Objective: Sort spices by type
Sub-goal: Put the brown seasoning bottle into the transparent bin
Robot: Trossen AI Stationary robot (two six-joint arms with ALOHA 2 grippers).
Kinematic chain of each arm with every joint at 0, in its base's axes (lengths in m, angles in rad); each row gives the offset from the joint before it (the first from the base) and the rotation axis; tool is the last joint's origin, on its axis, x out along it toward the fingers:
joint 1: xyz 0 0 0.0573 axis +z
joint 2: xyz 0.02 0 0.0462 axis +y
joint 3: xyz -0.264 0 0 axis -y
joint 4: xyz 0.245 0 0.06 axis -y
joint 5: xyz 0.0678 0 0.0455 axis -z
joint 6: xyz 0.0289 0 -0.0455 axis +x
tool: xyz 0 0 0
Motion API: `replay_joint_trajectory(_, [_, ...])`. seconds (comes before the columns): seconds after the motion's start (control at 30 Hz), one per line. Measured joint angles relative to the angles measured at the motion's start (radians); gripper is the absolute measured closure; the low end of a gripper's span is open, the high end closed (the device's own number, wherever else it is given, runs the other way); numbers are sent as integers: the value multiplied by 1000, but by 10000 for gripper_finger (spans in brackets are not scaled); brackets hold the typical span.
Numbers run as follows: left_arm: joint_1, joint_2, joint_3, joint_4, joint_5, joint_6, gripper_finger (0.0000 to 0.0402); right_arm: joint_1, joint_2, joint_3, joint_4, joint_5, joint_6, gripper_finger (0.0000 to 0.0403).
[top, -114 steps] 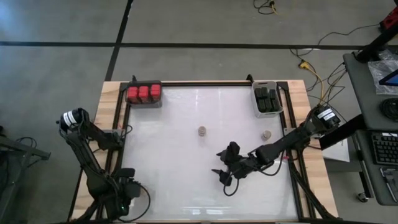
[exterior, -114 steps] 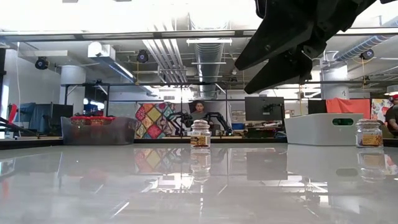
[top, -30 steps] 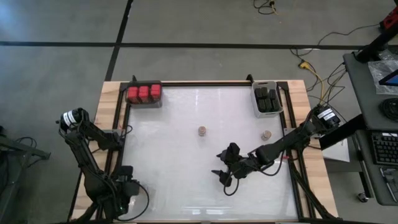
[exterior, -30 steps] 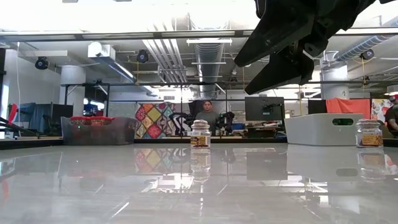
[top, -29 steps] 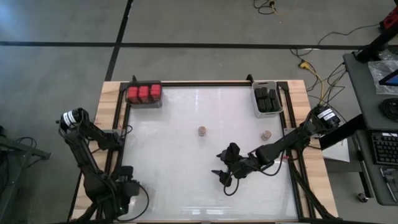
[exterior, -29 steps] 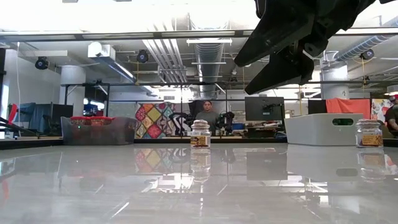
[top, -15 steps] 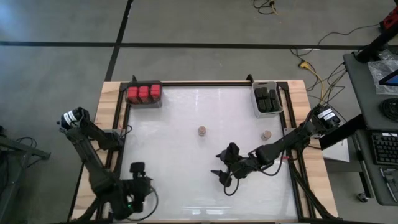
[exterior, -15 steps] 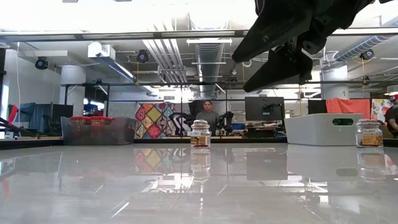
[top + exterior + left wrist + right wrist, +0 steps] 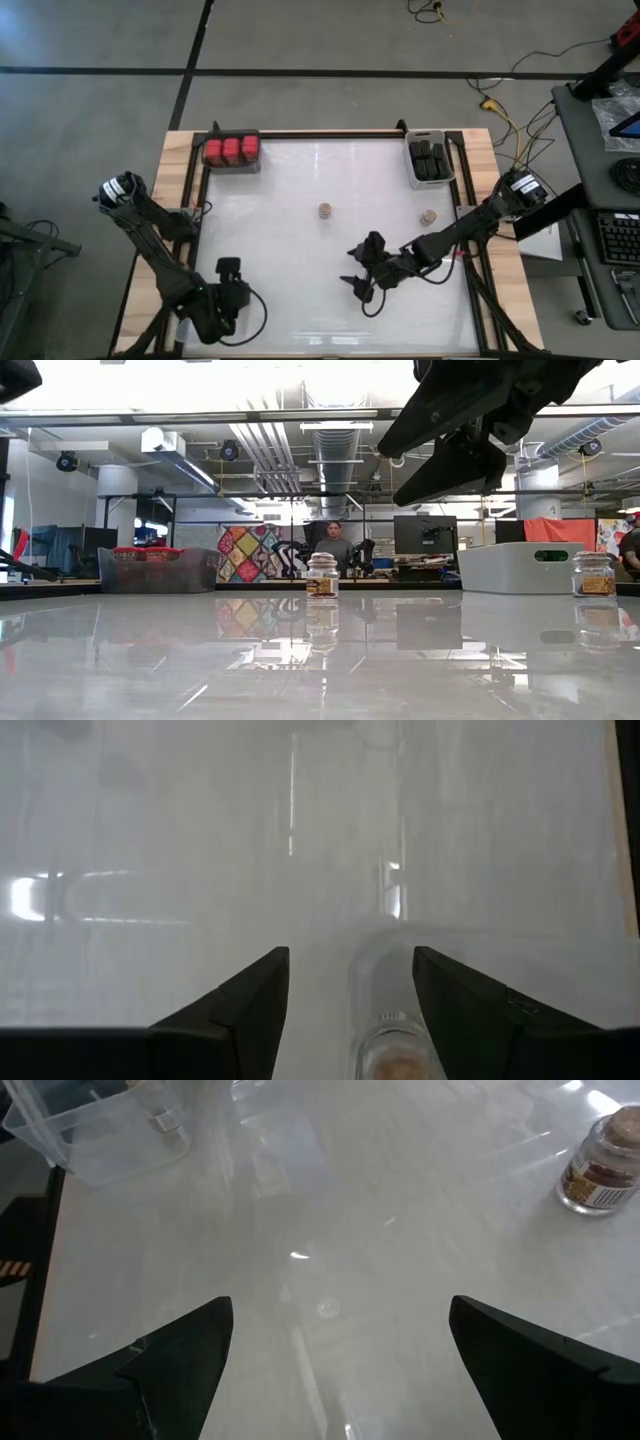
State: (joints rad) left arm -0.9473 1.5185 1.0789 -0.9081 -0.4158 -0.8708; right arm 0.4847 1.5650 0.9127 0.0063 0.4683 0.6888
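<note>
- At lower centre of the high view, the right gripper (image 9: 360, 287) hangs spread wide, holding nothing.
- At lower left, the left gripper (image 9: 229, 283) pinches a tan-topped jar (image 9: 392, 1055).
- Two jars (image 9: 325, 211) stand mid-table; red spices (image 9: 231, 151) upper left, black spices (image 9: 430, 161) upper right.

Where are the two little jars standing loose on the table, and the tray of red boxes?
middle jar (image 9: 325, 211), high view, on its tan lid
right jar (image 9: 428, 216), high view, on its tan lid
tray of red boxes (image 9: 231, 151), high view, on the middle red box

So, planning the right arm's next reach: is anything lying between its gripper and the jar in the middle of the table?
Nothing. In the high view the white tabletop is bare between the open right gripper and the middle jar.
</note>
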Motion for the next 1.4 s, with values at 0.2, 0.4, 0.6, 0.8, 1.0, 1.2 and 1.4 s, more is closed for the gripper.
replay_joint_trajectory(0.2, [20,0,-38,28,-1,1,204,0,0,0,0,0,-5,39])
replay_joint_trajectory(0.4, [36,0,-69,48,-2,13,204,0,0,0,0,1,-8,39])
replay_joint_trajectory(0.6, [45,0,-83,44,-20,10,204,0,0,0,0,2,-8,39])
replay_joint_trajectory(0.8, [46,0,-83,26,-18,4,204,-8,0,0,3,8,-53,39])
replay_joint_trajectory(1.0, [45,-19,-22,-55,77,5,204,-82,-1,0,-9,-4,-181,39])
replay_joint_trajectory(1.2, [44,-67,141,-240,25,19,204,-218,-1,0,-9,-118,-396,39])
replay_joint_trajectory(1.4, [52,-121,195,-235,-226,33,204,-365,31,-4,-8,-146,-579,39])
